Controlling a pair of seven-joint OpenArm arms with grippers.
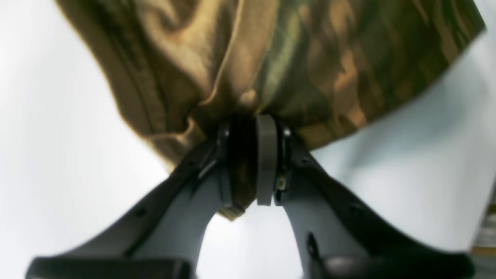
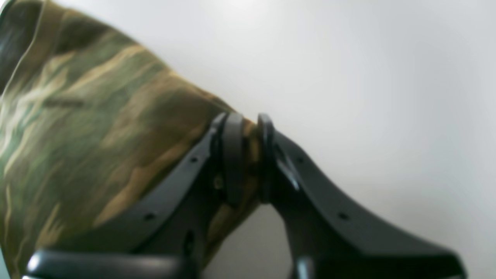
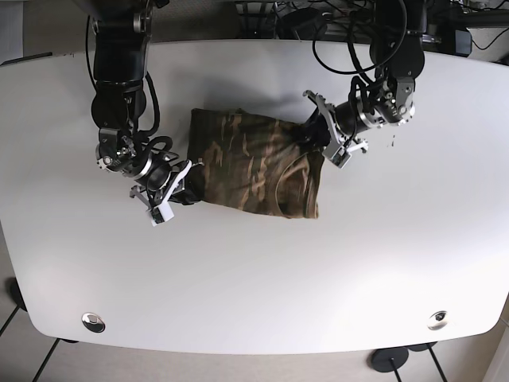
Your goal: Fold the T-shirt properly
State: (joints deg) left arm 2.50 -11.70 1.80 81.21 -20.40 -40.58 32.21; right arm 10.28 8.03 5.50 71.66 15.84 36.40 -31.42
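The camouflage T-shirt lies partly folded in the middle of the white table. My left gripper, on the right in the base view, is shut on a bunched edge of the shirt at its upper right side. My right gripper, on the left in the base view, is shut on the shirt's lower left edge. Both pinch fabric between their pads. The shirt's neck opening shows near its right end.
The table edge curves round at the front, with two metal fittings near the front corners. Cables and equipment sit behind the table's back edge. White tabletop surrounds the shirt.
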